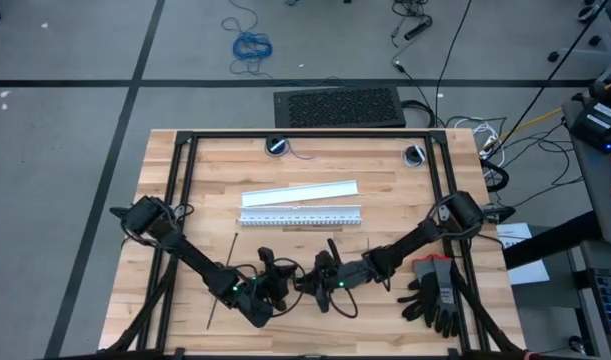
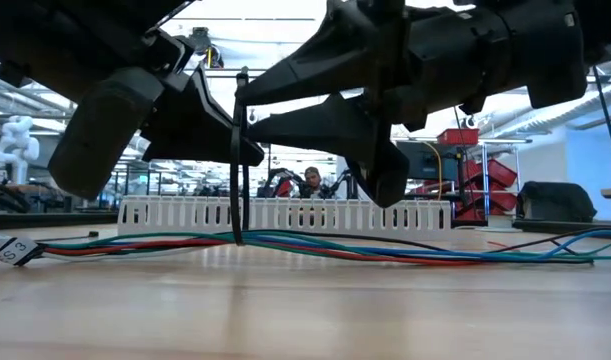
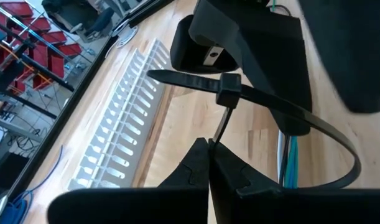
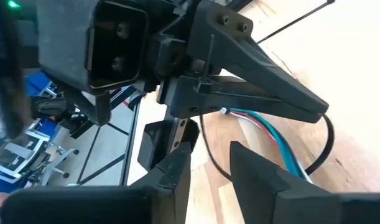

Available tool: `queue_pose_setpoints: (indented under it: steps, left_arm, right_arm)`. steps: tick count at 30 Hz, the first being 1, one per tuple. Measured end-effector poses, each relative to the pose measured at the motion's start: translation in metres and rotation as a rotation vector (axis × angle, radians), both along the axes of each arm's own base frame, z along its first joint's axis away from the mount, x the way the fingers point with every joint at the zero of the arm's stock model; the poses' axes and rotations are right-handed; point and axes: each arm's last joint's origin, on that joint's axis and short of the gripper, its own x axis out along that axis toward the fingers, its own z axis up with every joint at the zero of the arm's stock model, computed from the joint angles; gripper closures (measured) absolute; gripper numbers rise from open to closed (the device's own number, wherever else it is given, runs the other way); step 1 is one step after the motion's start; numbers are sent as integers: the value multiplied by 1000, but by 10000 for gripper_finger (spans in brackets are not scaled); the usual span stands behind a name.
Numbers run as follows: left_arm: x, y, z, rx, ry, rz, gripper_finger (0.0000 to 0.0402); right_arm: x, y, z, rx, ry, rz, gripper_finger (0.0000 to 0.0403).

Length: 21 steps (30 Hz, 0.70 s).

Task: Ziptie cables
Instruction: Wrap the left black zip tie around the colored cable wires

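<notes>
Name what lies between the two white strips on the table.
Bare wood: the flat white strip and slotted white strip have only table between them, in the high view.

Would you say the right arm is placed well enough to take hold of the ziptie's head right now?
Probably yes: the right gripper is only slightly open right beside the ziptie looped around the cables, and the left gripper pinches only the tail.

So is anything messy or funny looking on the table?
Nothing looks broken or spilled. A pair of black and grey gloves lies in a heap by the right arm, and a spare ziptie lies loose near the left arm. The looped ziptie around the cables hangs slack, not yet pulled tight.
</notes>
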Motion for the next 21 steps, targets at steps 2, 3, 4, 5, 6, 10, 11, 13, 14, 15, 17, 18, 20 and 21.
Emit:
queue_pose_setpoints:
  steps: [2,3,4,5,6,10,11,13,14,15,17,18,20,21]
  left_arm:
    - [0,0,0,-12,-7,6,402]
    - [0,0,0,-18,-10,10,402]
    - [0,1,0,-20,-11,12,402]
    - [1,1,0,-20,-11,13,402]
    - [1,1,0,-20,-11,13,402]
    - [1,2,0,-39,-23,27,402]
    - [2,3,0,-41,-25,30,402]
    - [2,3,1,-44,-30,31,401]
    - [3,3,1,-46,-32,33,402]
    - [3,3,1,-48,-34,34,401]
    - [4,3,1,-54,-43,34,401]
    - [4,3,2,-55,-46,35,402]
    - [4,3,2,-54,-47,37,402]
    - [4,3,2,-54,-47,37,402]
  right_arm:
    - [1,-2,0,-1,2,-4,318]
    - [1,-2,0,-2,1,-4,323]
    - [1,-2,0,-6,0,-3,328]
    - [1,-2,0,-9,-1,-3,332]
    - [1,-3,0,-11,-2,-3,335]
    - [1,-3,0,-12,-4,-1,341]
    - [1,-3,0,-15,-4,0,341]
    - [2,-2,1,-19,-6,2,340]
    - [3,-2,2,-25,-5,6,340]
    - [4,-1,3,-28,-7,8,340]
    - [7,-1,5,-34,-8,8,341]
    - [7,-2,5,-39,-6,8,344]
    - [9,-3,6,-44,-5,6,353]
    - [9,-4,6,-44,-5,3,361]
